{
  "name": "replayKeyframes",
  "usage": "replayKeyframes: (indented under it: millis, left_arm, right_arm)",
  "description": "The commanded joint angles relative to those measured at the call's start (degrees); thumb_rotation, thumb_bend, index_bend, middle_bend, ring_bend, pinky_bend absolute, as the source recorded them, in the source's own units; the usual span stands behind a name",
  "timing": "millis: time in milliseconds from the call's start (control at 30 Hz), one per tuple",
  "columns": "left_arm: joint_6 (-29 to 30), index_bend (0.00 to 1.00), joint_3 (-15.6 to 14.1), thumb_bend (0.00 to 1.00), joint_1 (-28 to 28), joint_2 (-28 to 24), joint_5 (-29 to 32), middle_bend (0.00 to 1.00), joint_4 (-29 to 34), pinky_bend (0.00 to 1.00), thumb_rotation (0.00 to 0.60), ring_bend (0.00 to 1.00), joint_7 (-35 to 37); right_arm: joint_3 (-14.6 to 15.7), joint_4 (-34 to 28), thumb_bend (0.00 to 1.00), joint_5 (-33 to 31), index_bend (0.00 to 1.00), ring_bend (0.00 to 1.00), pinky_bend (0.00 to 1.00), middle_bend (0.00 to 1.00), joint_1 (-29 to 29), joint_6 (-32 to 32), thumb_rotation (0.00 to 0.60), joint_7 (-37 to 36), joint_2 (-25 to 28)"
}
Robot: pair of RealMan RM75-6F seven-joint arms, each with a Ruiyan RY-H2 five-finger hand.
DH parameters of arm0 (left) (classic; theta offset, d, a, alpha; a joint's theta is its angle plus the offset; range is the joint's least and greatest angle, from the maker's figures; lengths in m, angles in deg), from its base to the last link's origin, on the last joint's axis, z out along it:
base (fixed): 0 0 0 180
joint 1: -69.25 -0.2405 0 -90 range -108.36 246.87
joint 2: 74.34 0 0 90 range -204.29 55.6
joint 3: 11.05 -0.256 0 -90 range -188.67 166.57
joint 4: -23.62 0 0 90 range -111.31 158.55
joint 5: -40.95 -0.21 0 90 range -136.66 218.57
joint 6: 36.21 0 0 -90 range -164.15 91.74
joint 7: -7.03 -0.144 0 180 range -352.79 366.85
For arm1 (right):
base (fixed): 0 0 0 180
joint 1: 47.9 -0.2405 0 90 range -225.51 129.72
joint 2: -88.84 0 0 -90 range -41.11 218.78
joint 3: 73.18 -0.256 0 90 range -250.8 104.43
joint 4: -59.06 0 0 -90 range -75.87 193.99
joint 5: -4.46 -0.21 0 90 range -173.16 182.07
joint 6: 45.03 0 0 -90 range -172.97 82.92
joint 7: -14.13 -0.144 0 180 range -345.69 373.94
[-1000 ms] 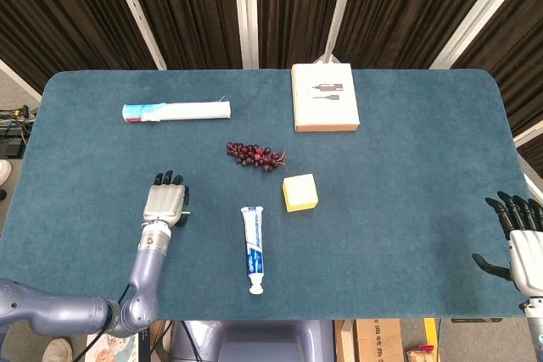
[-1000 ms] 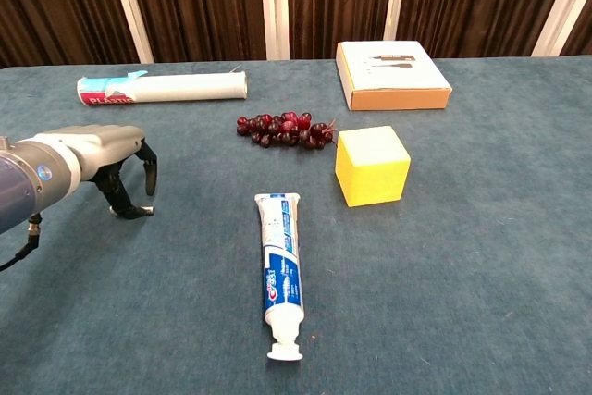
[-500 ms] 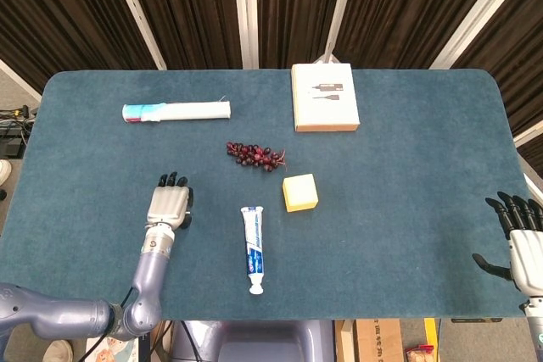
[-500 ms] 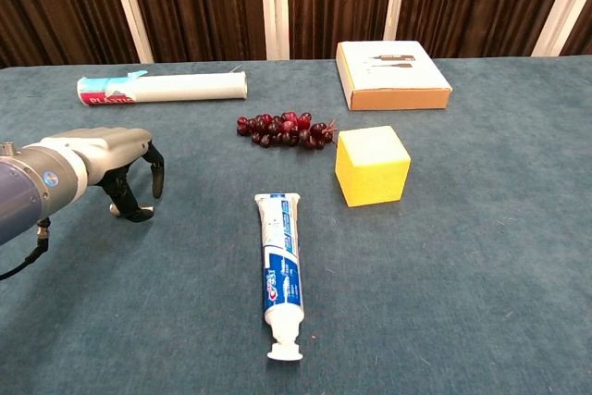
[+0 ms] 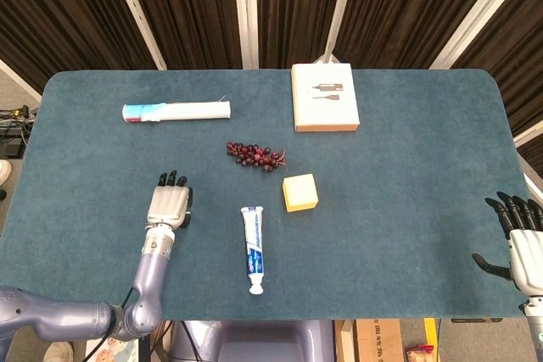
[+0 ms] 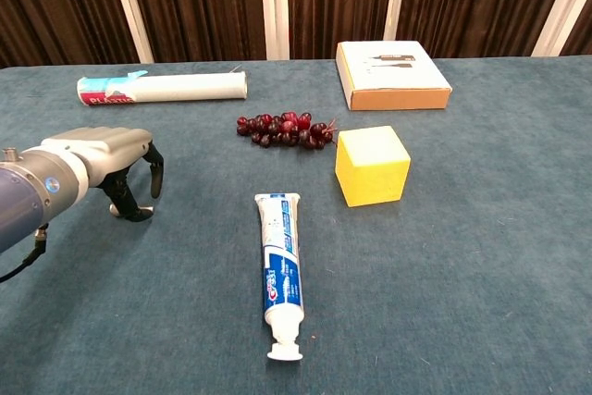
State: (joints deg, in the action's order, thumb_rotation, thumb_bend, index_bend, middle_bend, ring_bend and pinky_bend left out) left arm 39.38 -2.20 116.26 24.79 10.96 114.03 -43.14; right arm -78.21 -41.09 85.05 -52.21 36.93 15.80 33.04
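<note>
My left hand (image 5: 170,203) hovers palm down over the blue cloth at the front left, its fingers arched downward with the tips at the table and nothing in them. The chest view shows this left hand (image 6: 104,156) a short way left of the toothpaste tube (image 6: 280,267). That toothpaste tube (image 5: 252,249) lies lengthwise with its cap toward me. My right hand (image 5: 519,239) is at the table's front right edge, fingers spread and empty, far from every object.
A yellow cube (image 5: 299,192) stands right of the toothpaste, with a bunch of dark red grapes (image 5: 255,155) behind it. A flat cardboard box (image 5: 324,97) lies at the back centre. A long white wrapped roll (image 5: 176,112) lies at the back left.
My left hand has shifted slightly right, toward the toothpaste, and has nearly stopped. The right hand has not moved.
</note>
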Motion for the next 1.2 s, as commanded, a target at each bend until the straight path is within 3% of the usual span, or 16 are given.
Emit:
replayKeyframes:
  millis: [33,1200]
  left_arm:
    - [-0.13,0.51,-0.06,0.44,-0.28,0.3,-0.43,0.15,-0.34,0.0,0.6,0.0,-0.19]
    - [-0.5,0.56,0.48,0.49,-2.04,1.91,-3.03,0.19,-2.16,0.0,0.6,0.0,-4.01]
  right_arm:
    - [-0.02,0.05,0.15,-0.04,0.16,0.08,0.0,0.11,-0.01,-0.01,0.6,-0.12,0.0]
    - [-0.02,0.14,0.15,-0.43,0.16,0.08,0.0,0.11,-0.06,-0.58,0.6,-1.42,0.47]
